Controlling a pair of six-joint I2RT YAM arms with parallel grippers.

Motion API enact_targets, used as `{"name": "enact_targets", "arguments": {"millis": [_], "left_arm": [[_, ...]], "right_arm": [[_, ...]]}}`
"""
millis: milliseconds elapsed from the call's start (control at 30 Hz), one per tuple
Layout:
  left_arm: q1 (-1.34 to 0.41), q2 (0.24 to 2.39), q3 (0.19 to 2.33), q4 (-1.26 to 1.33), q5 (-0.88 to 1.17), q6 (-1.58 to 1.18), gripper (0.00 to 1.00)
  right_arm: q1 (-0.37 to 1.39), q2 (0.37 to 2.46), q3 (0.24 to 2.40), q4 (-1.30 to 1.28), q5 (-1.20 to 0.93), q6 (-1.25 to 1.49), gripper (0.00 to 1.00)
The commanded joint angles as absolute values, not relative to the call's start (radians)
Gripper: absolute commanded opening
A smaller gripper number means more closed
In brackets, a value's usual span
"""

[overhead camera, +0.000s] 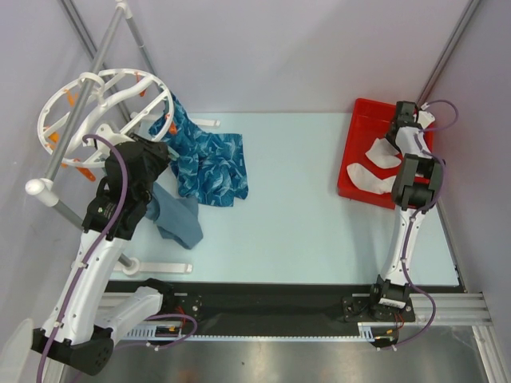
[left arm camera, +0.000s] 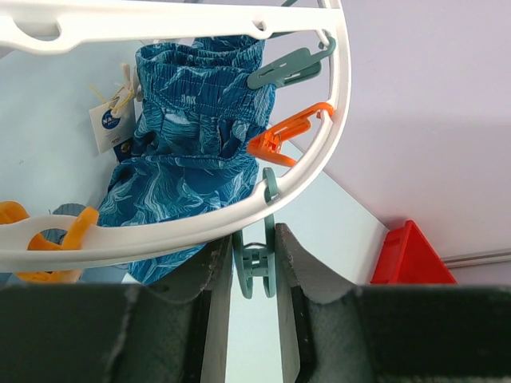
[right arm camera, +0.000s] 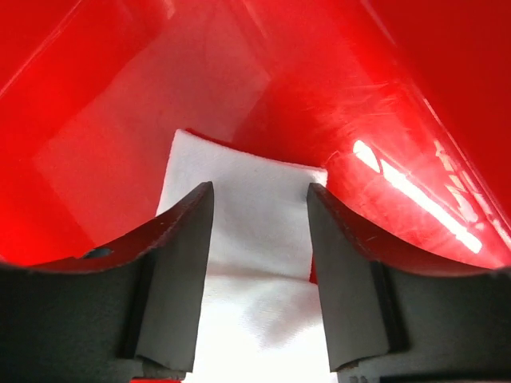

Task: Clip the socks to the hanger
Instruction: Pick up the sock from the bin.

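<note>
- the left gripper (left arm camera: 255,279) is reaching up to the hanger (left arm camera: 341,88) at the far left of the table (overhead camera: 295,215); its jaws are standing narrow and pinching a grey-green clip (left arm camera: 254,263) that is dangling from the underside of the white rim
- the hanger is hanging tilted on the grey rack pole (overhead camera: 80,104); an orange clip (left arm camera: 287,132) and a second grey-green clip (left arm camera: 291,68) are sitting on the rim just above the pinched one, both holding nothing
- the blue patterned cloth (left arm camera: 192,136) is hanging from the hanger, a paper tag (left arm camera: 108,124) dangling at its waistband; the grey-blue garment (overhead camera: 177,219) is hanging just beside the left arm
- the right gripper (right arm camera: 261,263) is hovering low inside the red tray (right arm camera: 120,80) at the far right of the table; its jaws are standing apart, not gripping anything
- a white sock (right arm camera: 247,183) is lying flat on the tray floor under and between the right fingers (right arm camera: 180,271); whether the pads are touching the fabric i cannot tell
- the other socks (overhead camera: 383,153) are lying loose in the same tray, well apart from the hanger; none is clipped to it
</note>
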State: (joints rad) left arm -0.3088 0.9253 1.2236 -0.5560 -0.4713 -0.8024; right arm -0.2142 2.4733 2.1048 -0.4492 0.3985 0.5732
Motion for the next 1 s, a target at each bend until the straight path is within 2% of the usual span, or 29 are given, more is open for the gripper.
{"name": "enact_targets", "arguments": {"millis": [0,300,367,467,567,733,967], "left_arm": [[-0.302,0.908,1.233,-0.514,-0.451,-0.787,0.00],[-0.302,0.904,1.229,-0.514,-0.446,-0.787,0.00],[-0.302,0.899,1.227,-0.514,-0.448,-0.785,0.00],[-0.302,0.896,1.221,-0.512,-0.446,-0.785,0.00],[-0.302,0.897,1.221,-0.514,-0.442,-0.788,0.00],[-0.302,0.897,1.218,-0.511,-0.434,-0.796,0.00],[-0.302,0.887,1.207,-0.520,-0.439,-0.792,0.00]], "right_arm": [[-0.204,2.487,2.157,-0.485,0.436,0.566,0.54],[-0.193,2.577,2.263,-0.603,0.451,0.522,0.44],[-0.187,2.591,2.289,-0.630,0.463,0.491,0.38],[-0.187,2.588,2.280,-0.629,0.469,0.477,0.33],[-0.189,2.592,2.296,-0.637,0.457,0.466,0.21],[-0.190,2.568,2.298,-0.608,0.465,0.433,0.14],[-0.180,2.421,2.310,-0.561,0.453,0.402,0.00]]}}
